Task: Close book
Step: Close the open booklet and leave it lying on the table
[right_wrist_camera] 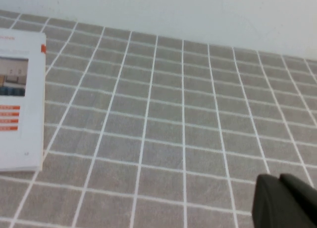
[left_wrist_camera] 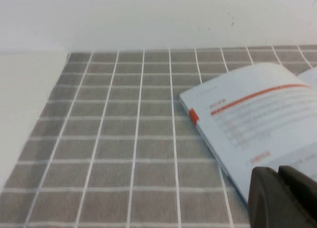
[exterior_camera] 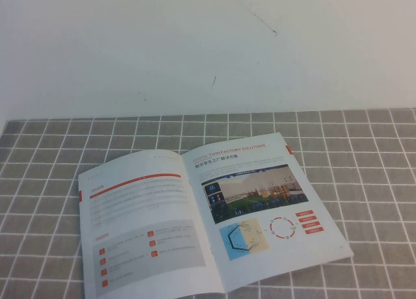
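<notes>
An open book (exterior_camera: 208,218) lies flat on the grey checked cloth, its spine running from the far middle toward the near edge. Its left page (left_wrist_camera: 252,124) carries an orange bar and text; its right page (right_wrist_camera: 17,94) shows pictures and orange labels. Neither arm appears in the high view. In the left wrist view my left gripper (left_wrist_camera: 278,174) hangs over the near part of the left page, its dark fingers pressed together with nothing between them. In the right wrist view my right gripper (right_wrist_camera: 280,181) is over bare cloth, well to the right of the book, fingers together and empty.
The grey checked cloth (exterior_camera: 364,149) covers the table up to a white wall (exterior_camera: 195,45) at the back. The cloth's left edge meets a white surface (left_wrist_camera: 25,104).
</notes>
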{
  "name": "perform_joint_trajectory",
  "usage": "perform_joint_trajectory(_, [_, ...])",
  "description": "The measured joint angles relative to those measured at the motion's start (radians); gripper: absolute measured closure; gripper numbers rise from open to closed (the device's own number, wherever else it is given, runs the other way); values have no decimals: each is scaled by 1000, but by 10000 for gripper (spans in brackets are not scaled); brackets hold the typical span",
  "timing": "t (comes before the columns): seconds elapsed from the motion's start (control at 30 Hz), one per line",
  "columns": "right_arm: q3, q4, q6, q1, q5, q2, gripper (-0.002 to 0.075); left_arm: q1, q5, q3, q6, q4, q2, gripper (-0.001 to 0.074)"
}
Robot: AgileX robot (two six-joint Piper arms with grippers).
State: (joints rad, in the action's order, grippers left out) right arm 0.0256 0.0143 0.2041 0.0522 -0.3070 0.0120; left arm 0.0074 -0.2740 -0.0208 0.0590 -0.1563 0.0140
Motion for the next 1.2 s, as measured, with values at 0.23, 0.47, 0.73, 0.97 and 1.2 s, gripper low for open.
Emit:
perform_joint_trajectory(0.23, [4,0,0,0,338,0,729,0,343,-1,0,0,0,738])
perform_joint_trajectory(0.47, [4,0,0,0,740,0,729,0,680,-1,0,0,0,738])
perform_joint_trajectory(0.73, [4,18,0,0,937,0,729,0,775,-1,0,0,0,738])
perform_joint_trajectory(0.97, [-65,8,-6,0,799,0,729,0,769,11,-59,0,0,738])
perform_joint_trajectory(1.2, [-404,-196,-192,0,347,-93,729,0,319,291,-77,60,-51,738])
